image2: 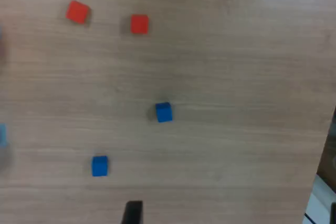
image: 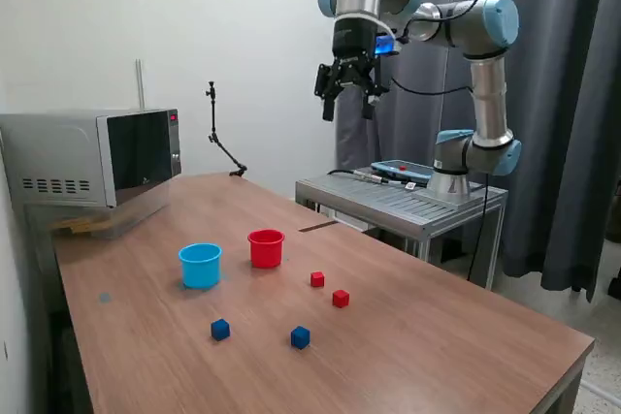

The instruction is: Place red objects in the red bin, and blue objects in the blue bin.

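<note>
Two-finger gripper (image: 349,96) hangs high with jaws apart, holding nothing — I'd drop straight over one small solid red cube (image: 317,279) near the round red plastic cup (image: 266,247), square the fingers, then pinch.

Soft, even indoor light fills the exterior view, mostly sharp, with faint short shadows beside the cups on the desk (image: 437,327). The wrist view is softly blurred, worst at its edges, with pale glare across one corner.
</note>
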Robot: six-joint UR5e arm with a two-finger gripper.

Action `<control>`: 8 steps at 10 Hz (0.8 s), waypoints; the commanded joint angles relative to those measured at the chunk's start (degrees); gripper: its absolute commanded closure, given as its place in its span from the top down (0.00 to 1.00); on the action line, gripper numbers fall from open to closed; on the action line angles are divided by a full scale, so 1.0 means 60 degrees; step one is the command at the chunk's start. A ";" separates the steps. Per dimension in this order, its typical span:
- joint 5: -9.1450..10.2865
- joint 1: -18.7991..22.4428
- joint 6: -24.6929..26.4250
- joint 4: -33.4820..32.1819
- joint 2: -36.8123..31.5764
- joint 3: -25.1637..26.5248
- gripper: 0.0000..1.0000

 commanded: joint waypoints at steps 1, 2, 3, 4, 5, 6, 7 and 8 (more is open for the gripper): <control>0.0057 0.0067 -0.0002 -0.0458 0.0948 -0.0060 1.00; 0.0057 0.0067 -0.0133 -0.0576 0.1140 0.0129 1.00; 0.0057 0.0067 -0.0642 -0.1157 0.1229 0.0711 1.00; 0.0057 0.0053 -0.0864 -0.1511 0.1259 0.0993 1.00; 0.0071 0.0053 -0.0953 -0.2181 0.1332 0.1271 1.00; 0.0071 0.0067 -0.1215 -0.2478 0.1565 0.1259 1.00; 0.0071 0.0067 -0.1580 -0.2510 0.1901 0.1143 1.00; 0.0071 0.0053 -0.1744 -0.2510 0.2179 0.0895 1.00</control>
